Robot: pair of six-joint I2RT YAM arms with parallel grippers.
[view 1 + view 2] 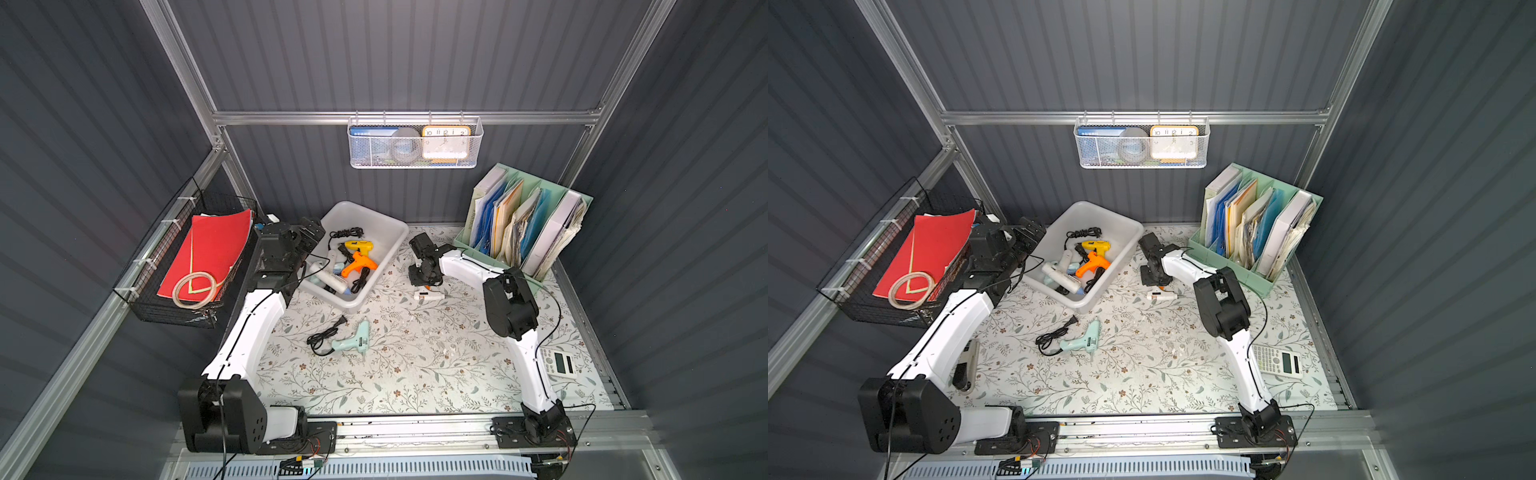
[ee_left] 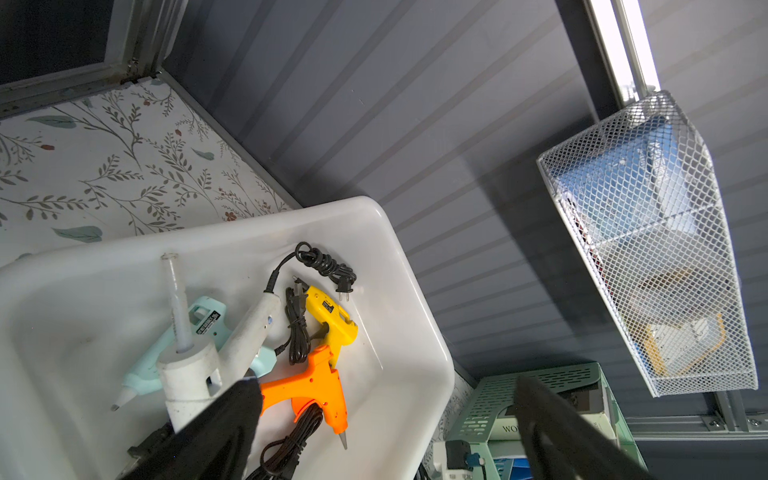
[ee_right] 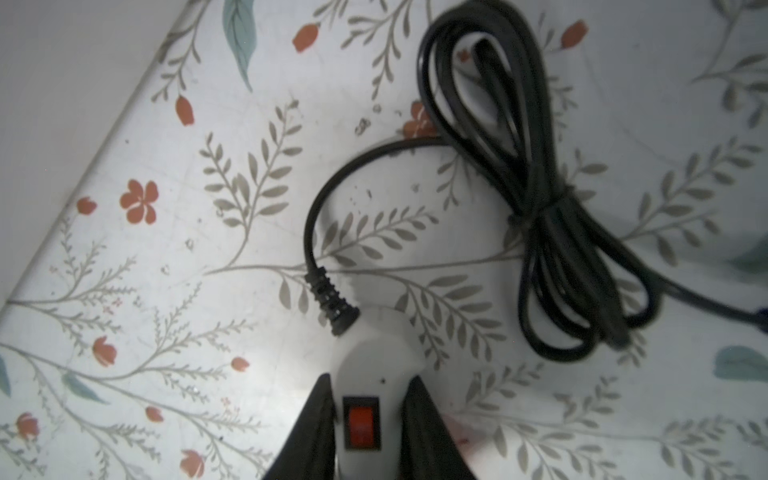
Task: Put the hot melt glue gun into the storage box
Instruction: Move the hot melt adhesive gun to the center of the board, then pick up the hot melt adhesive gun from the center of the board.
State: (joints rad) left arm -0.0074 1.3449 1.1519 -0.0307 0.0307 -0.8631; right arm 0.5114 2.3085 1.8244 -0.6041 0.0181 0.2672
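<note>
Four glue guns (image 1: 358, 264) already lie in the storage box (image 1: 399, 226), the right gripper (image 3: 370, 378) pinches the white glue gun (image 1: 428, 296) on the table (image 1: 415, 374) just beside it, the mint glue gun (image 1: 353, 340) waits, and the left gripper (image 2: 386, 390) is spread

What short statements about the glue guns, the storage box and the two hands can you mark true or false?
1. The right hand is shut on the white glue gun on the table. True.
2. A pale blue glue gun lies on the table, outside the storage box. True.
3. The storage box is empty. False: it holds several glue guns, among them an orange glue gun.
4. The left hand grips the orange glue gun. False: the left hand is open, gripping nothing.
</note>
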